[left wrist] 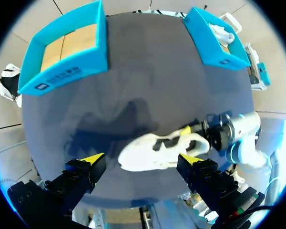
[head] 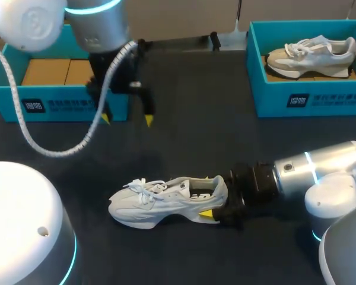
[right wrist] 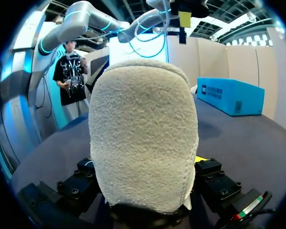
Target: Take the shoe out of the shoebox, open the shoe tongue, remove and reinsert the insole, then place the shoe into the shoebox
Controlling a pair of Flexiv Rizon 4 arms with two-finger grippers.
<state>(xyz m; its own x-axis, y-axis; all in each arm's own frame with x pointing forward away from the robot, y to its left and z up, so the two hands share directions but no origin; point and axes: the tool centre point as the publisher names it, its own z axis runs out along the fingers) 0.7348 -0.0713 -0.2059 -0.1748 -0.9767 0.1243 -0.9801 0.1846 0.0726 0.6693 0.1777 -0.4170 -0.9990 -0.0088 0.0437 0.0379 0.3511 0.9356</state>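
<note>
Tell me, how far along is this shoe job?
Done: the shoe is out, lying on the table. In hand: the right gripper clamps its heel; the left gripper hangs open above. Left, it seems: opening the tongue, insole out and in, then back into the shoebox.
</note>
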